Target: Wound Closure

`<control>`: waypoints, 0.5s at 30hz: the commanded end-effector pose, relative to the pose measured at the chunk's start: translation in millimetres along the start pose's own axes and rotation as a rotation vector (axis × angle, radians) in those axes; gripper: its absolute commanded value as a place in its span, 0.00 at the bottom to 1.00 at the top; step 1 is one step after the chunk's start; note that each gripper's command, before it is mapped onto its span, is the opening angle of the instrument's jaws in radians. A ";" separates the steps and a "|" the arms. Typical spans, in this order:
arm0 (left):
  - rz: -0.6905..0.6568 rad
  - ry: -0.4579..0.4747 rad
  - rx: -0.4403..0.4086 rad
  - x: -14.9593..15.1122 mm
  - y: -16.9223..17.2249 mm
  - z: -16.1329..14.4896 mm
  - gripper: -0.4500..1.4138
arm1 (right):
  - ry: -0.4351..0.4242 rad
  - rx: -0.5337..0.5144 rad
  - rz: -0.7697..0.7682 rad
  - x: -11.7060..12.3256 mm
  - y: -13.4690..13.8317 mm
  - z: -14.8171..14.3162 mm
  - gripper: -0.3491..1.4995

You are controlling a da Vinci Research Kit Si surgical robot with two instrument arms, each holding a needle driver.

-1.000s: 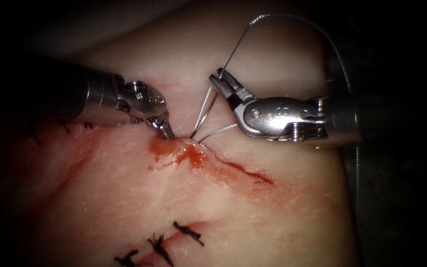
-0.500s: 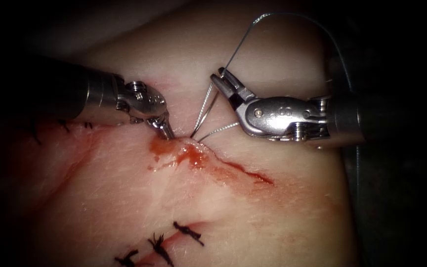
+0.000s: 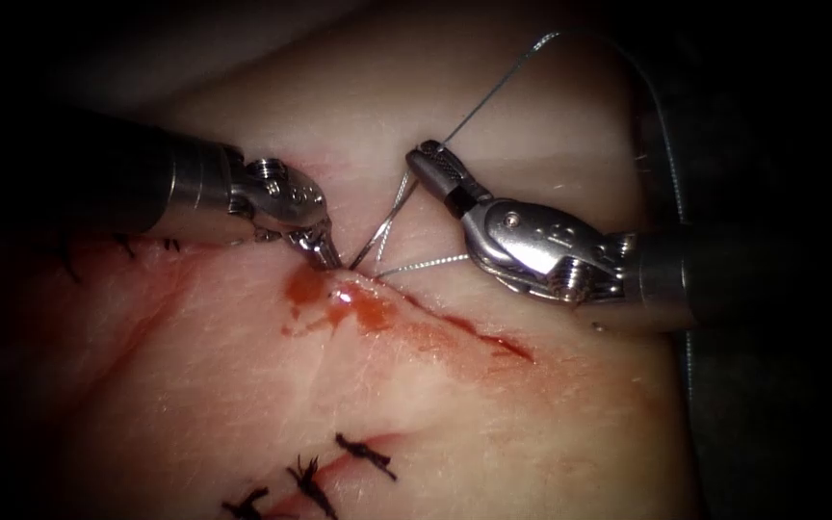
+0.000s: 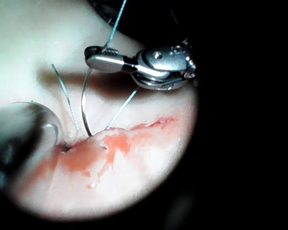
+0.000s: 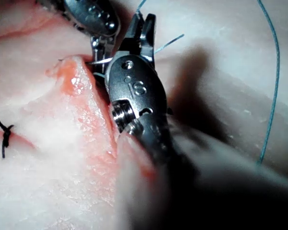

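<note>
At centre frame, the left end effector (image 3: 325, 252) grips the tissue (image 3: 493, 414) at the cut's (image 3: 455, 327) left end, while the right end effector (image 3: 432, 166) clamps the needle's (image 3: 384, 223) upper end and the thread (image 3: 493, 85); the needle's tip is in the tissue.

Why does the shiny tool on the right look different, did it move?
Yes. The right tool swung its wrist down and slid slightly left toward the cut, its shut jaws keeping hold of the thread above the tissue.

Left hand (image 3: 327, 252), right hand (image 3: 432, 166): polished metal. Tissue (image 3: 435, 414): moist, glossy. Needle (image 4: 84, 108): shiny steel.
</note>
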 end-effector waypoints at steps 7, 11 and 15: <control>0.000 0.000 -0.001 0.0 -0.6 0.5 0.14 | -0.076 0.016 0.159 -0.6 -1.6 0.0 0.00; 0.000 0.000 -0.001 0.1 -0.5 0.5 0.14 | -0.124 0.037 0.218 -0.8 -1.9 -0.4 0.00; 0.000 -0.001 -0.001 0.1 -0.5 0.5 0.14 | -0.170 0.042 0.237 -1.0 -2.0 -0.6 0.00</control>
